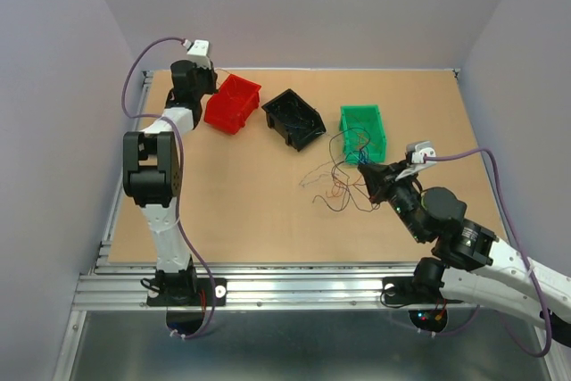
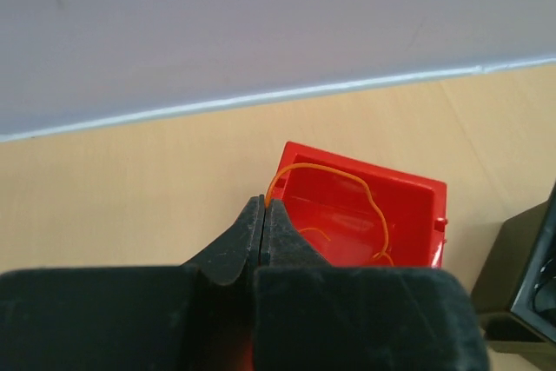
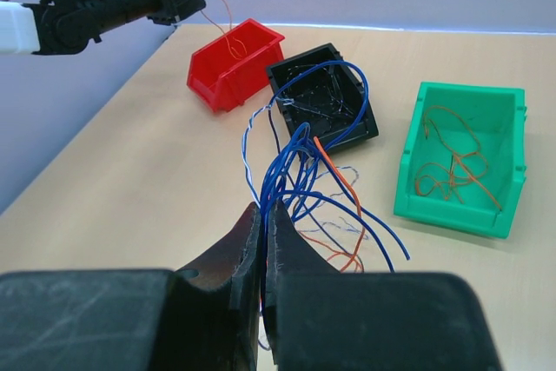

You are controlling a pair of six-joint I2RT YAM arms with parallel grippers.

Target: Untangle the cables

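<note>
cables (image 3: 291,171) lengthwise beyond r fingers (image 3: 248,245)

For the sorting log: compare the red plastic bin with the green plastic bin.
The red plastic bin holds an orange wire, its end pinched in the shut left gripper; the green plastic bin holds several orange strands lying loose. Red stands at the left end of the row, green at the right. Both are open-topped.

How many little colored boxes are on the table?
3. The red box sits at the far left, the black box is in the middle, and the green box is on the right. None seems hidden.
</note>
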